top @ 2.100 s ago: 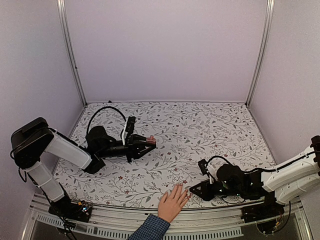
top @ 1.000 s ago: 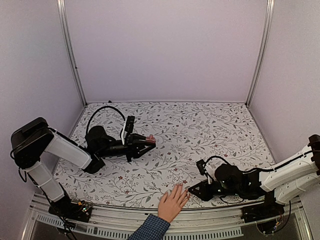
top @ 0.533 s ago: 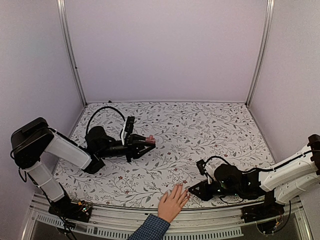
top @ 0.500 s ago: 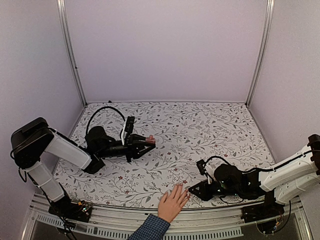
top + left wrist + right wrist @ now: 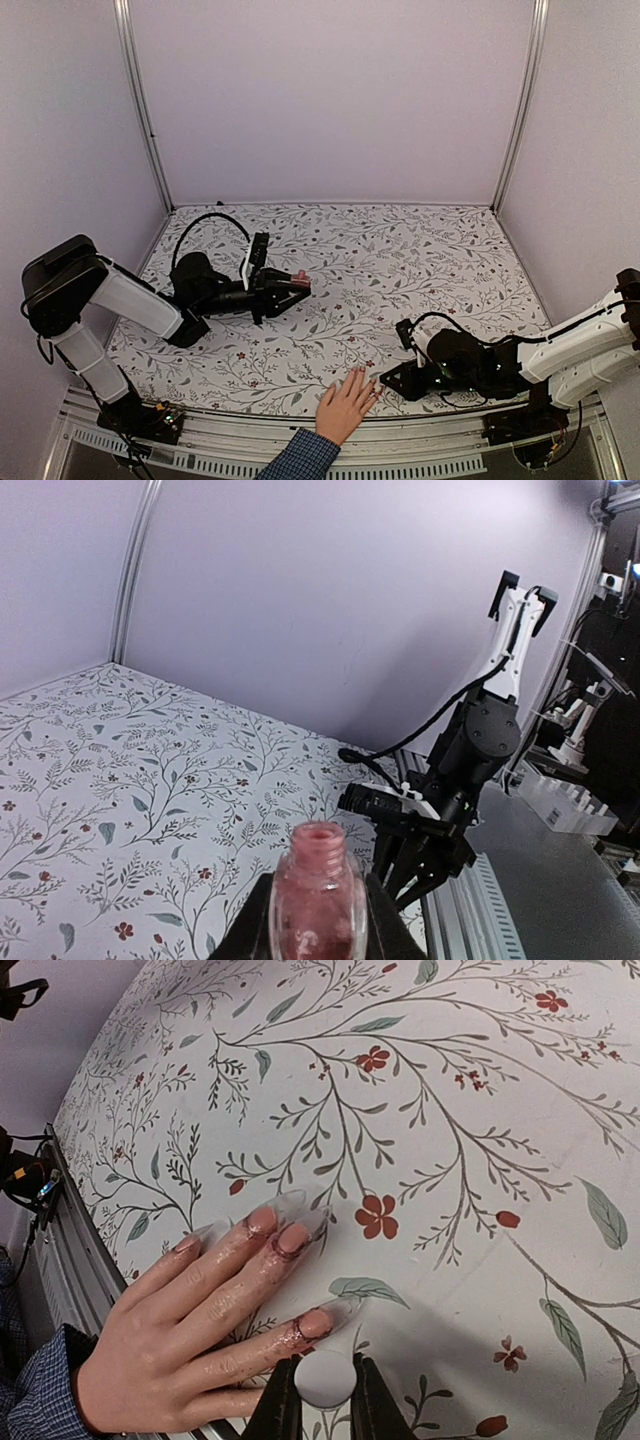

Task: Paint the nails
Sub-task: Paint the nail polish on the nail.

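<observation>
A light-skinned hand [image 5: 345,405] with a blue checked cuff [image 5: 300,455] lies flat at the table's near edge. In the right wrist view its fingers [image 5: 220,1300] carry long clear nails [image 5: 315,1322] smeared with pink-red polish at the nail beds. My right gripper [image 5: 325,1390] is shut on the white brush cap [image 5: 325,1378], right at the nearest finger's tip; the brush itself is hidden. In the top view the right gripper [image 5: 385,383] sits low beside the fingertips. My left gripper [image 5: 290,283] is shut on the open pink bottle [image 5: 318,900], held off to the left.
The floral tablecloth [image 5: 400,260] covers the table. The metal front rail [image 5: 430,465] runs beneath the hand. In the left wrist view the right arm [image 5: 470,750] shows ahead, by the table's edge [image 5: 520,880].
My right gripper edged a little left toward the fingertips, then eased slightly back right. The hand, the left arm and the bottle have stayed still.
</observation>
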{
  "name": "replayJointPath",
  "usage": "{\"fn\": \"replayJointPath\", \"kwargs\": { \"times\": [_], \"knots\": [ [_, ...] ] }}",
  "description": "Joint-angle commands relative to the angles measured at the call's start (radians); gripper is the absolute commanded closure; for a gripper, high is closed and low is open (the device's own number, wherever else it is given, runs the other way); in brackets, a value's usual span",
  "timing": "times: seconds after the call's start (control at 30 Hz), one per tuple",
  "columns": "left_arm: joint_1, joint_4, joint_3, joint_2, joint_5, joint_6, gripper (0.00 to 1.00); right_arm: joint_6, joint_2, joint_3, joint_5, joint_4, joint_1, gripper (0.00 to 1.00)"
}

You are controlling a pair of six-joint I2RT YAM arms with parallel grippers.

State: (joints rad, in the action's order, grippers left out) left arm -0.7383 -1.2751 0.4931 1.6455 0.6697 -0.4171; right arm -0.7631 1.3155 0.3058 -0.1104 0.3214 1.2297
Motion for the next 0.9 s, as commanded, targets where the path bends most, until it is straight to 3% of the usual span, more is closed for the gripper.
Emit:
{"fn": "replayJointPath", "kwargs": {
  "times": [0.0,0.27,0.87],
  "knots": [
    [0.015,-0.039,-0.009,0.015,0.013,-0.005,1.00,-0.013,-0.023,0.006,-0.036,-0.008,0.005,1.00],
    [0.017,-0.040,-0.008,0.015,0.014,-0.007,1.00,0.021,-0.118,-0.051,-0.014,0.061,0.005,1.00],
    [0.017,-0.043,-0.002,0.020,0.019,-0.011,1.00,0.058,-0.013,0.011,0.044,0.063,0.013,1.00]
  ]
}}
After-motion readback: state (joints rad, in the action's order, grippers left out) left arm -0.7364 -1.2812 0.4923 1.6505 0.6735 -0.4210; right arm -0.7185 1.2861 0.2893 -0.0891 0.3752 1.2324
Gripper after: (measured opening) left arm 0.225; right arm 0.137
